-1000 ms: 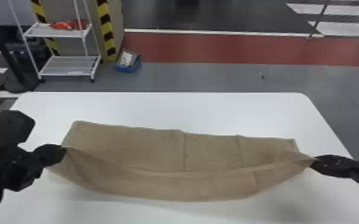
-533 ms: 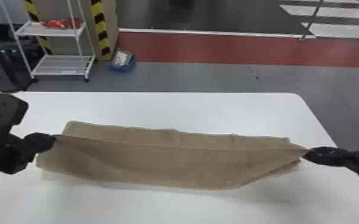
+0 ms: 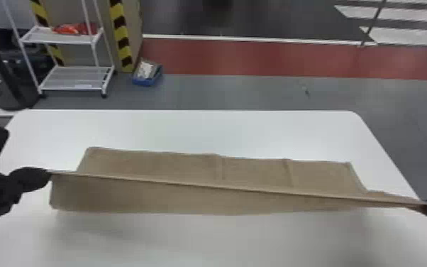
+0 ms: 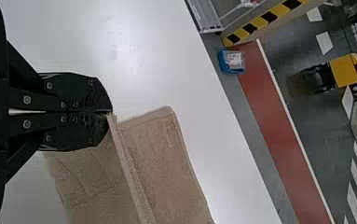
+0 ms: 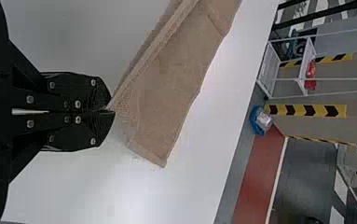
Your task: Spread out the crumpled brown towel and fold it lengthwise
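The brown towel point(image 3: 251, 174) is over the desk point(image 3: 188, 131), stretched long and narrow from side to side, with one long edge raised and pulled nearly straight between the two grippers. Beyond that edge, the far part of the towel lies on the desk, with a few creases running across it; on the robot's side, a flap hangs down from the edge, and I cannot tell whether its bottom touches the desk. At the towel's left end, the left claw point(image 3: 49, 173) is clamped on the corner, its black fingers together at the tips with the cloth pinched between them. At the towel's right end, the right claw point(image 3: 426, 206) is clamped on the other corner in the same way, its tips closed over the cloth. A soft shadow falls on the white desk on the robot's side of the towel. Past the desk, beyond the towel's left part, a white shelf rack point(image 3: 76, 80) stands on the grey floor point(image 3: 223, 94) with something red point(image 3: 76, 29) on its upper shelf. Beside the rack are a yellow-and-black striped post point(image 3: 120, 32) and a small blue bin point(image 3: 145, 81) with pale contents. A red floor strip point(image 3: 259, 58) runs across the floor beyond the towel.
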Tool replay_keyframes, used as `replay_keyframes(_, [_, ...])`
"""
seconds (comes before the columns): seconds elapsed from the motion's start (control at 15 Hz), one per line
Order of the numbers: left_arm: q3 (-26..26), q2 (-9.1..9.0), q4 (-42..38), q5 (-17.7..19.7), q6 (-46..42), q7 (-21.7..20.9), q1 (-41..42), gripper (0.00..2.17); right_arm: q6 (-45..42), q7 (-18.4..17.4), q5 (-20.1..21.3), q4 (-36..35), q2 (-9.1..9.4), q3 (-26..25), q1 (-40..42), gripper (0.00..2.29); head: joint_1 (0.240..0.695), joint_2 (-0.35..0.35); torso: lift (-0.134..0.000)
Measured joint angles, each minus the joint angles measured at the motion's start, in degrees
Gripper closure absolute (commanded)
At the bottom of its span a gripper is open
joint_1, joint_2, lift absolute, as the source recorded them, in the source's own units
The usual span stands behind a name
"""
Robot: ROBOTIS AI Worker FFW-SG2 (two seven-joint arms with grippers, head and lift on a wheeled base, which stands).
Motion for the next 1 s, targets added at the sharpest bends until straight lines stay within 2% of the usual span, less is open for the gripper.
replay_keyframes(0.07, [0.07, 0.10, -0.36, 0.05, -0.08, -0.14, 0.48, 1.78, 0.05, 0.00, 0.32, -0.62, 0.02, -0.30, 1.20, 1.34, 0.695, -0.095, -0.124])
replay_keyframes(0.13, [0.13, 0.15, -0.83, 0.06, -0.17, -0.21, 1.22, 1.78, 0.05, -0.02, 1.27, -1.27, 0.23, 0.21, 2.48, 1.06, 0.695, -0.096, -0.124])
replay_keyframes(0.2, [0.19, 0.19, -1.30, 0.06, -0.33, -0.27, 2.05, 1.78, 0.04, -0.04, 2.86, -1.91, 0.56, 1.54, 3.63, 0.49, 0.695, -0.091, -0.124])
replay_keyframes(0.27, [0.24, 0.19, -1.75, 0.06, -0.51, -0.31, 2.85, 1.78, -0.01, -0.08, 4.91, -2.49, 0.79, 3.12, 4.69, 0.17, 0.695, -0.086, -0.124])
replay_keyframes(0.33, [0.41, 0.22, -2.19, 0.04, -0.64, -0.45, 3.54, 1.78, -0.19, -0.05, 6.66, -2.83, 0.86, 4.27, 5.60, 0.09, 0.695, -0.083, -0.124])
replay_keyframes(0.47, [0.93, 0.20, -3.50, 0.11, -0.81, -0.64, 5.35, 1.78, -1.21, -0.02, 10.22, -3.85, 0.71, 6.18, 7.61, 0.09, 0.695, -0.079, -0.124])
replay_keyframes(0.6, [1.31, 0.17, -4.20, 0.15, -1.04, -0.53, 6.90, 1.78, -2.92, -0.02, 12.06, -4.93, 0.55, 7.44, 8.72, 0.14, 0.695, -0.070, -0.124])
replay_keyframes(0.87, [1.46, 0.02, -5.09, 0.15, -1.12, -0.40, 8.65, 1.78, -3.39, -0.02, 13.61, -7.06, 0.57, 11.49, 8.03, 0.21, 0.695, -0.022, -0.124])
replay_keyframes(1.0, [1.44, -0.30, -5.64, 0.11, -1.12, -0.39, 9.11, 1.78, -2.75, -0.02, 14.56, -7.91, 0.39, 15.07, 5.80, 0.21, 0.695, 0.004, -0.124])
